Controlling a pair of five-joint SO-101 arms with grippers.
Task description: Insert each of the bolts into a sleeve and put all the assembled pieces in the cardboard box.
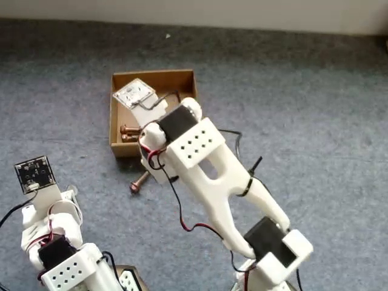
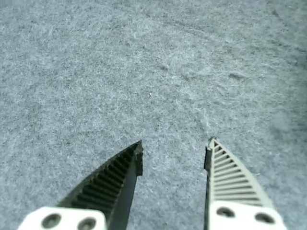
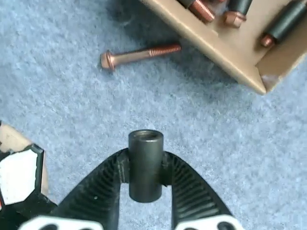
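Observation:
My right gripper is shut on a black sleeve, held upright well above the grey carpet. Beyond it a loose copper bolt lies flat on the carpet, close to the cardboard box. From above, that bolt lies just outside the box, beside the right arm. Inside the box lie bolts in sleeves, copper ends showing. My left gripper is open over bare carpet, holding nothing; its arm stands at the near left.
Grey carpet covers the whole surface, with free room to the right and at the far side of the box. A white and tan part sits close beside my right gripper. Cables hang off the right arm.

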